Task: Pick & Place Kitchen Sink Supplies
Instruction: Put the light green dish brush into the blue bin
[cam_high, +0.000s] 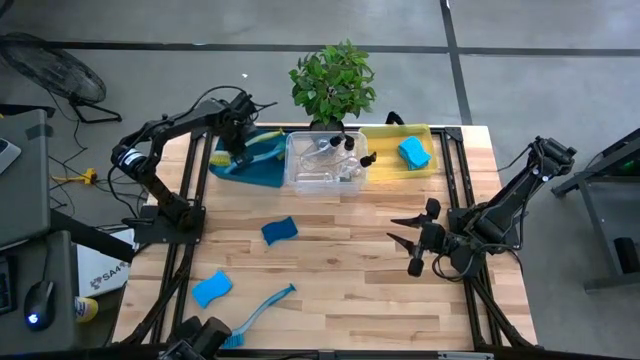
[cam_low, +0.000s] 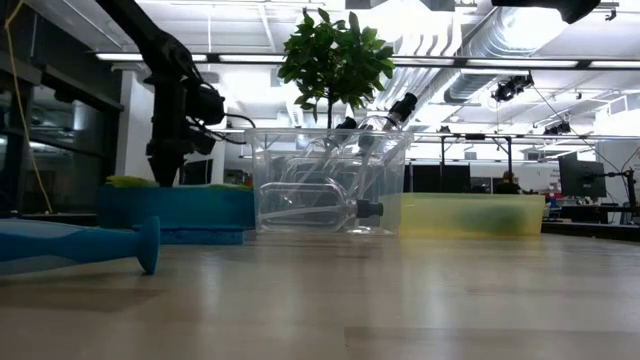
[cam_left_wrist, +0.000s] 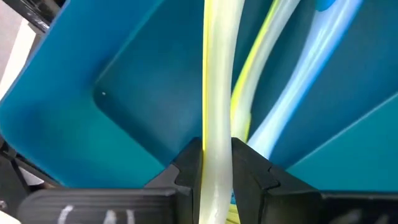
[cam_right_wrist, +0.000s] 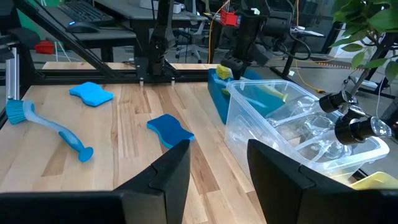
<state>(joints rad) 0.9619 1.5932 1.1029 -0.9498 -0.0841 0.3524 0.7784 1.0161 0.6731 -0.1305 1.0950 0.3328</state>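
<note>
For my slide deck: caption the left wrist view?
Left hand shut on a yellow-green brush handle over the teal bin.

From above we see the left gripper (cam_high: 238, 152) over the teal bin (cam_high: 262, 172), right gripper (cam_high: 412, 240) above bare table (cam_high: 340, 290). Clear bin (cam_high: 324, 163) holds pump bottles (cam_high: 335, 147). Two blue sponges (cam_high: 280, 230) and a blue brush (cam_high: 262, 310) lie loose.

yellow-green brush (cam_left_wrist: 216, 93) — ends cut off

Bright overhead strip lights (cam_low: 300, 57) (glaring), soft shadows
</note>
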